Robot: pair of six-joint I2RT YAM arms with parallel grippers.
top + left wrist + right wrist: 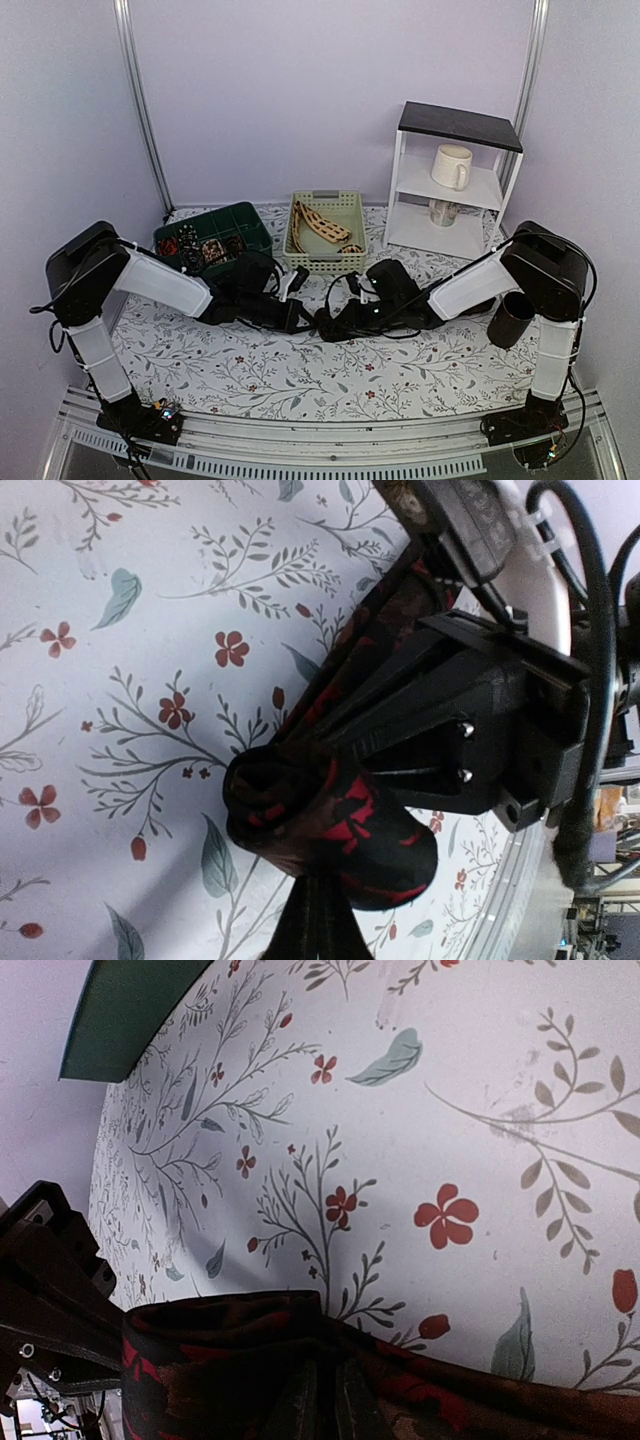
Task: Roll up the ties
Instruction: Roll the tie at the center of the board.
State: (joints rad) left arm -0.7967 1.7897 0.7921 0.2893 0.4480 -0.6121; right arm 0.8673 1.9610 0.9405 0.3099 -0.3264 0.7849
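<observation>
On the counter [300, 370], the dark tie [330, 820] lies half-coiled, left fingers [298, 935] shut empty against it and right fingers [302, 1410] clamped on it. Rolling looks under way; another turn calls for keeping the loose strip taut.

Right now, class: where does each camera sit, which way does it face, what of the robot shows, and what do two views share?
Top external: above and behind the bases, looking down on the floral table; both arms show.
Left wrist: low over the table, facing the dark tie; own fingers plus the right gripper show.
Right wrist: low, looking across the table toward the green bin; own fingers show.
Both wrist views share the dark tie.
</observation>
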